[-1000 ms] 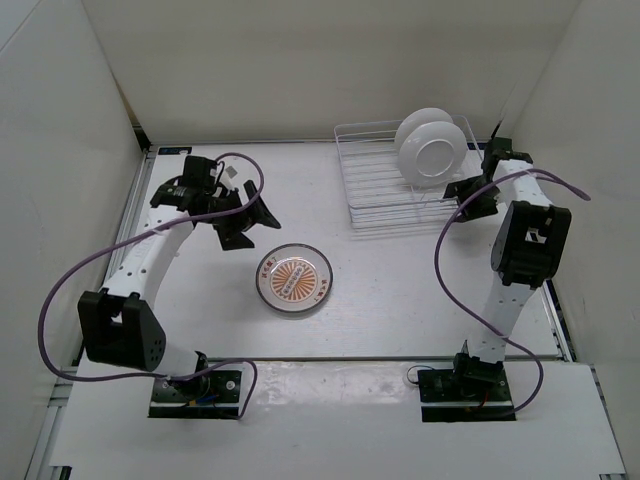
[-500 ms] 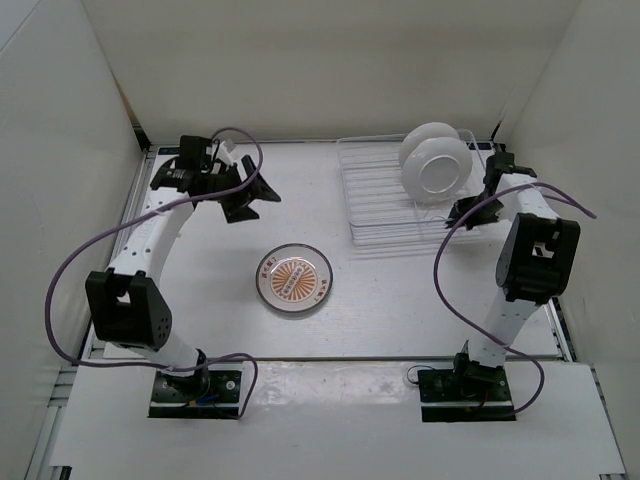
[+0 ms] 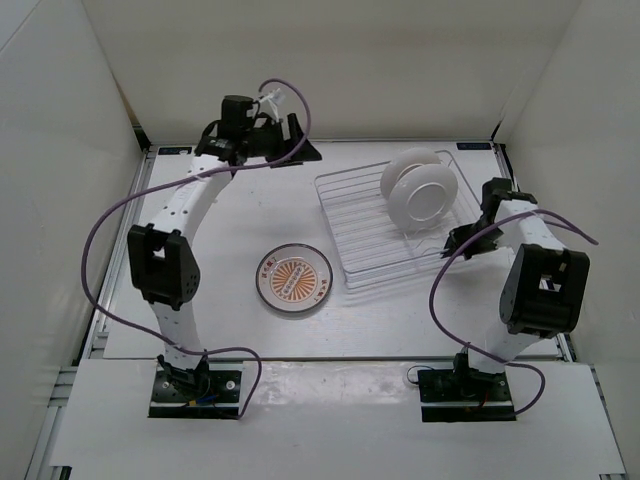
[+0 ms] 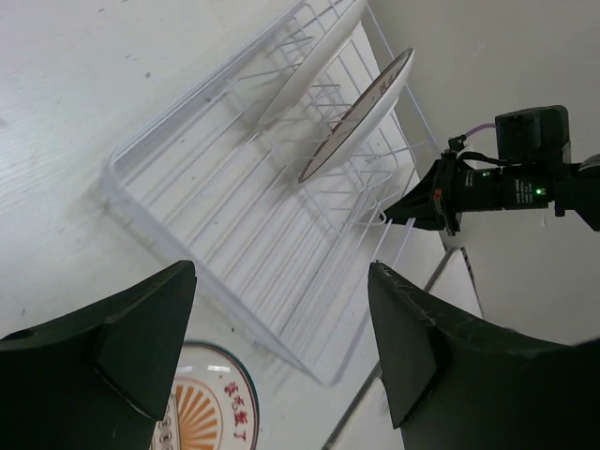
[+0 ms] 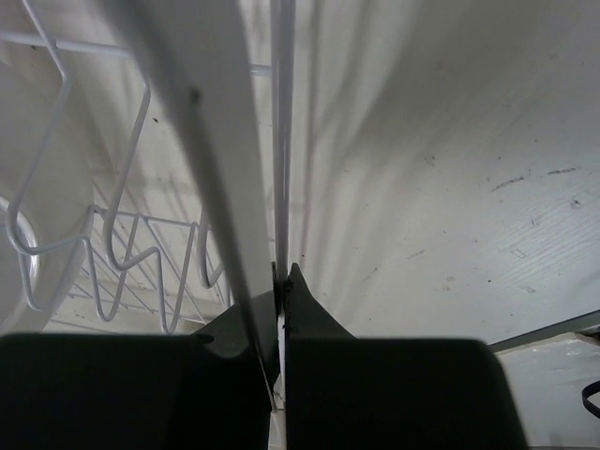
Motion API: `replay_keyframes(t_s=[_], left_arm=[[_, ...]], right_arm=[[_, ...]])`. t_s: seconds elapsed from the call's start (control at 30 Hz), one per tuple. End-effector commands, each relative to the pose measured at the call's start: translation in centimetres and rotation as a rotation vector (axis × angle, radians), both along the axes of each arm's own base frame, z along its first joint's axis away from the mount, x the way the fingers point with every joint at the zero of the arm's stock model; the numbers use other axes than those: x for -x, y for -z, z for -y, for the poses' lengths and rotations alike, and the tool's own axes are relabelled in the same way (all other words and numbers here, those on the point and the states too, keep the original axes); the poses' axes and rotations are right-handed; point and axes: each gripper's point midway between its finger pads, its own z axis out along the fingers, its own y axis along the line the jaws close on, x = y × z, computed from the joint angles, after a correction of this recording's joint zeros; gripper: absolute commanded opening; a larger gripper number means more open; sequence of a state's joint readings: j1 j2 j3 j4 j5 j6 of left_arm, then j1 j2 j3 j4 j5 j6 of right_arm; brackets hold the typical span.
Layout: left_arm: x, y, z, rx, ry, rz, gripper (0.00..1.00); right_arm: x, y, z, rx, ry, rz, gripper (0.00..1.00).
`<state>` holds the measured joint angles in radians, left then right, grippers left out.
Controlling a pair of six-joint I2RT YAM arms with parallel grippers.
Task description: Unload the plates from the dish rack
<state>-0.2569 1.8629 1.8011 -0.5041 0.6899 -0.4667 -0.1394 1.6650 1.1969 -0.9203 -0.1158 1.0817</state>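
The right hand (image 3: pixel 460 238) is pinched shut on the wire rim of the dish rack (image 3: pixel 365 235) at centre right, with white-backed plates (image 3: pixel 420 195) upright inside it. The left hand (image 3: pixel 300 143) hovers wide open and empty at upper centre. A sunburst plate (image 3: pixel 294 279) lies flat on the tabletop (image 3: pixel 220 260).

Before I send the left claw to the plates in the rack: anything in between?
No loose thing. The left claw, open, faces the plates across bare table and the rack's low near wires. The right claw grips the rack's edge on the robot's side of the plates.
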Motion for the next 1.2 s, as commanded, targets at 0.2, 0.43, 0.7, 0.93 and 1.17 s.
replay_keyframes(t_s=[0.2,0.43,0.7,0.93,1.17], left_arm=[[1.7,-0.3,12.1,-0.005,0.251,0.202,0.84],[1.9,2.3,17.2,0.015,0.278,0.213,0.84],[-1.2,2.8,18.7,0.021,0.198,0.251,0.84],[-2.0,5.7,20.7,0.026,0.198,0.21,0.87],[-0.2,7.4,22.9,0.065,0.25,0.15,0.83]], right_arm=[[1.8,-2.3,-3.6,-0.101,-0.049,0.048,0.0],[1.9,-2.5,-4.2,-0.103,-0.071,0.044,0.0],[3.2,-2.2,-4.5,-0.109,-0.067,0.047,0.0],[4.2,-2.2,-5.0,-0.142,-0.055,0.062,0.0],[4.7,-2.2,-5.3,-0.156,-0.051,0.06,0.0]])
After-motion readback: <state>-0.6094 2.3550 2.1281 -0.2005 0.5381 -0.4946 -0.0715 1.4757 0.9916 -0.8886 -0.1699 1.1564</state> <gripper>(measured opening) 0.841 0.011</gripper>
